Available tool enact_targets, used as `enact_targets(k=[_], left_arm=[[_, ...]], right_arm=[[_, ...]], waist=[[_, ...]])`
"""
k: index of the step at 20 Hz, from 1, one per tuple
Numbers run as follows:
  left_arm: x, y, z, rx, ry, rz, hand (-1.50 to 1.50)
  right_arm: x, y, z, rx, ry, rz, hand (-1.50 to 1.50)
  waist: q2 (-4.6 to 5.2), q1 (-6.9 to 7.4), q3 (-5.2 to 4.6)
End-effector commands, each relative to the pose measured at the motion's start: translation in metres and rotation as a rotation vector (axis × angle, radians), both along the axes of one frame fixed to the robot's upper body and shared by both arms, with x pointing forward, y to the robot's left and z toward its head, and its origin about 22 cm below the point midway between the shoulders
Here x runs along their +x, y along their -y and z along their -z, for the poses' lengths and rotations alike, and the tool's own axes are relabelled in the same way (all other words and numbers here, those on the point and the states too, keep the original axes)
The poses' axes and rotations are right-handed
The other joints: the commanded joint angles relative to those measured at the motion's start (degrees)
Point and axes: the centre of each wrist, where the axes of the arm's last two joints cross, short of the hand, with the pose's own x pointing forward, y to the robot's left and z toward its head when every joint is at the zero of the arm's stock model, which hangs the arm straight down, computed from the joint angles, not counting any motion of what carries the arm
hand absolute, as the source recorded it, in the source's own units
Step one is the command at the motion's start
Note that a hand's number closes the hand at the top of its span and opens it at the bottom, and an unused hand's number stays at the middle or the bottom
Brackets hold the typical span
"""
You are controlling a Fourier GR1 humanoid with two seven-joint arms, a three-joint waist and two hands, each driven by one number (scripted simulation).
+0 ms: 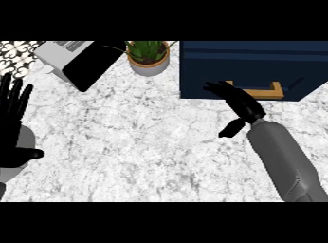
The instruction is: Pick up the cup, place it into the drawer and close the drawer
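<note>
Marble counter (146,137): right hand (240,103) fingers relaxed at shut drawer (258,66); left hand (4,121) spread.

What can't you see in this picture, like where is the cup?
- Cup: shows nowhere in the head view; whether it sits inside the blue drawer unit cannot be told.
- Wooden handle: its left part is hidden behind the right hand.
- Whether that hand touches the handle: unclear.
- Toaster and potted plant: cut off by the top edge.
- Left hand: open at the left edge, partly cut off.
</note>
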Motion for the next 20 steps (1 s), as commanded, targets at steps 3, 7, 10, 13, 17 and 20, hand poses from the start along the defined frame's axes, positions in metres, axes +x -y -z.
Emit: enact_targets(k=[3, 7, 10, 13, 17, 20], left_arm=[[0.005, -0.004, -0.017, -0.031, -0.002, 0.026, -1.50], [0.001, 0.006, 0.001, -0.016, 0.006, 0.043, -1.50], [0.005, 0.011, -0.007, -0.022, 0.006, 0.061, -1.50], [0.005, 0.001, -0.005, -0.006, -0.010, 0.048, -1.50], [0.001, 0.011, 0.010, -0.008, 0.008, 0.064, -1.50], [0.006, 0.008, 0.009, 0.003, 0.012, 0.076, -1.50]], right_arm=[[0.028, 0.017, -0.006, 0.038, -0.052, 0.024, -1.50], [0.039, 0.029, -0.019, 0.009, -0.075, 0.044, -1.50], [0.045, 0.047, -0.032, -0.001, -0.058, 0.056, -1.50], [0.046, 0.059, -0.036, 0.018, -0.058, 0.057, -1.50], [0.057, 0.081, -0.067, 0.014, -0.053, 0.086, -1.50], [0.058, 0.069, -0.062, 0.036, -0.056, 0.074, -1.50]], waist=[[0.53, 0.43, 0.12], [0.98, 1.50, 0.14], [1.43, 2.53, 0.20], [1.44, 2.31, 0.19], [2.00, 3.70, 0.20], [2.00, 3.61, 0.20]])
